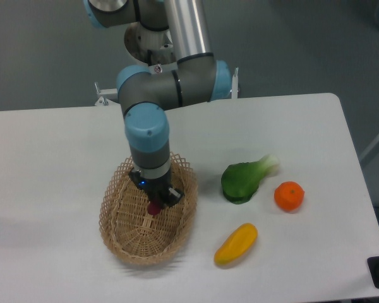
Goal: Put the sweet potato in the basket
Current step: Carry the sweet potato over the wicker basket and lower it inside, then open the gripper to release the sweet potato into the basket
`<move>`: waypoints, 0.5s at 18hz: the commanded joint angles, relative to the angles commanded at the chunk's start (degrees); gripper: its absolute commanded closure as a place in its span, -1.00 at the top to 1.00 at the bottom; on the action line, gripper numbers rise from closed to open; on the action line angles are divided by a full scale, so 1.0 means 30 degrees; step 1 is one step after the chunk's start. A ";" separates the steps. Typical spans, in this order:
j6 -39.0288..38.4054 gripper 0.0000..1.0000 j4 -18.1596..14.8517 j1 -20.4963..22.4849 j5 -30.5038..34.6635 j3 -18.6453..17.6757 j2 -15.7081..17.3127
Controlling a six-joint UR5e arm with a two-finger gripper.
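Note:
The light tan wicker basket point(123, 237) lies on the white table, left of centre. My gripper point(155, 203) hangs over the basket's middle, pointing down, shut on the sweet potato point(155, 208). Only the magenta-red lower end of the sweet potato shows below the fingers; the rest is hidden by the gripper. It is inside the basket's rim; whether it touches the bottom I cannot tell.
A green leafy vegetable point(245, 180) lies right of the basket. A round orange point(288, 196) sits further right. A yellow oblong fruit point(236, 244) lies near the front edge. The arm's base point(153, 44) stands at the back of the table.

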 joint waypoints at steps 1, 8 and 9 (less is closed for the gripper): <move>0.0000 -0.41 0.0029 -0.0117 0.0029 -0.0116 0.0029; -0.0966 1.00 0.0264 -0.0148 0.0527 -0.0088 0.0555; -0.0967 1.00 0.0235 -0.0119 0.0528 -0.0030 0.0702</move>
